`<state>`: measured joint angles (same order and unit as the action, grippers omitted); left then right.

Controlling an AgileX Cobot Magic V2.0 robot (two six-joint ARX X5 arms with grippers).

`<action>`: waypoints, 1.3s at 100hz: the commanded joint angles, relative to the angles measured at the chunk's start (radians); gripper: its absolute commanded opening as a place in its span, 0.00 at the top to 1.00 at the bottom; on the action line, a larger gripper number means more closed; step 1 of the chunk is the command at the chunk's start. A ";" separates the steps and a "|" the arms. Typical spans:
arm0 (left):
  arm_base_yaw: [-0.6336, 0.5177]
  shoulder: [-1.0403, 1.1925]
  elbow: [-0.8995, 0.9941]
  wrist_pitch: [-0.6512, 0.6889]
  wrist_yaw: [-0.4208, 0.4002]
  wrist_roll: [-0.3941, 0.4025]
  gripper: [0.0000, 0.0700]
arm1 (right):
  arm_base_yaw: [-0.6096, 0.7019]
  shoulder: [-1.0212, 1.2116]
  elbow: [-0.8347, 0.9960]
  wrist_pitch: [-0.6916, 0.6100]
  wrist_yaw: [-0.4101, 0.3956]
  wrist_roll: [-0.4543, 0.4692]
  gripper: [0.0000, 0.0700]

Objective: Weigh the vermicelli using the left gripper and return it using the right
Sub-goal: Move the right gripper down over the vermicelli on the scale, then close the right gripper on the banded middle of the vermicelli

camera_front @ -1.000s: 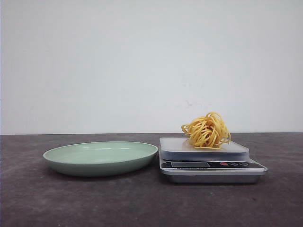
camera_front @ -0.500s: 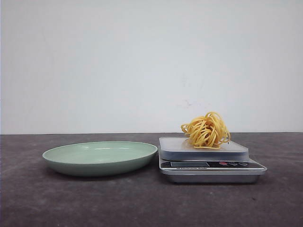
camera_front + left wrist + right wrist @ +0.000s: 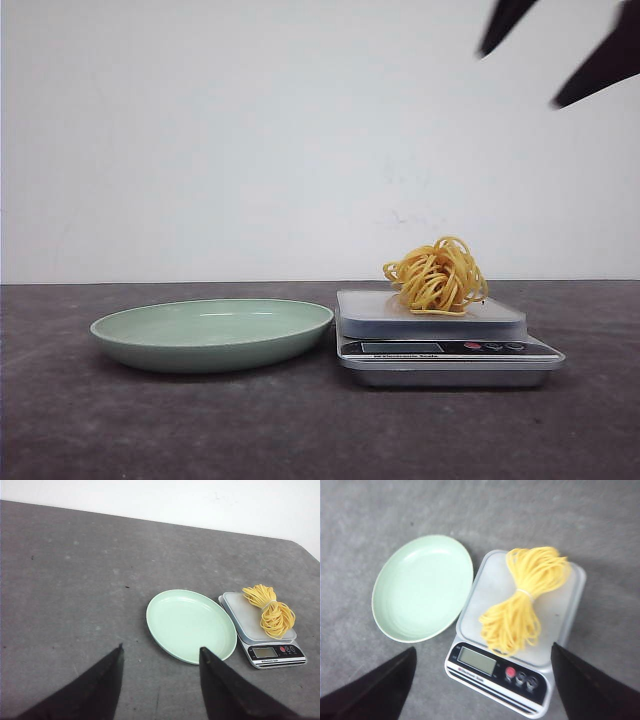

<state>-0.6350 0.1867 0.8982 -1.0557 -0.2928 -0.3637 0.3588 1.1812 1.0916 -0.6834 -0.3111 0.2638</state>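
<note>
The vermicelli [image 3: 436,275] is a yellow coiled nest lying on the platform of a silver kitchen scale [image 3: 445,350]; it also shows in the wrist views [image 3: 270,611] [image 3: 522,600]. My right gripper [image 3: 517,80] hangs high above the scale, open, with only two black fingertips showing at the front view's top right. In its own view the right gripper [image 3: 483,647] spreads wide over the scale [image 3: 485,592], empty. My left gripper [image 3: 161,647] is open and empty, well back from the plate [image 3: 190,625] and out of the front view.
A pale green plate [image 3: 212,330] sits directly left of the scale, nothing in it, its rim close to the scale's edge [image 3: 422,587]. Dark grey tabletop lies all around, with a white wall behind.
The right gripper's fingertips have come into the front view at the top right. Vermicelli, scale and plate have not moved.
</note>
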 commanded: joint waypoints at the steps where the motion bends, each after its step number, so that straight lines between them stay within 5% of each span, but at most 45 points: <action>1: -0.004 0.004 0.009 0.006 -0.002 -0.008 0.61 | 0.016 0.082 0.047 0.006 0.007 0.025 0.22; 44: -0.004 0.004 0.009 0.000 -0.002 -0.008 0.61 | 0.025 0.446 0.180 0.022 0.034 0.040 0.22; 87: -0.004 0.004 0.009 -0.026 -0.002 -0.008 0.61 | 0.028 0.556 0.180 0.089 0.068 0.048 0.22; 98: -0.004 0.004 0.009 -0.031 -0.002 -0.008 0.61 | 0.031 0.557 0.180 0.110 0.064 0.062 0.35; 130: -0.004 0.004 0.009 -0.029 -0.002 -0.006 0.61 | 0.040 0.558 0.180 0.113 0.052 0.092 0.38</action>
<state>-0.6350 0.1871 0.8982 -1.0962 -0.2924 -0.3672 0.3927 1.7214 1.2488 -0.5743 -0.2604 0.3309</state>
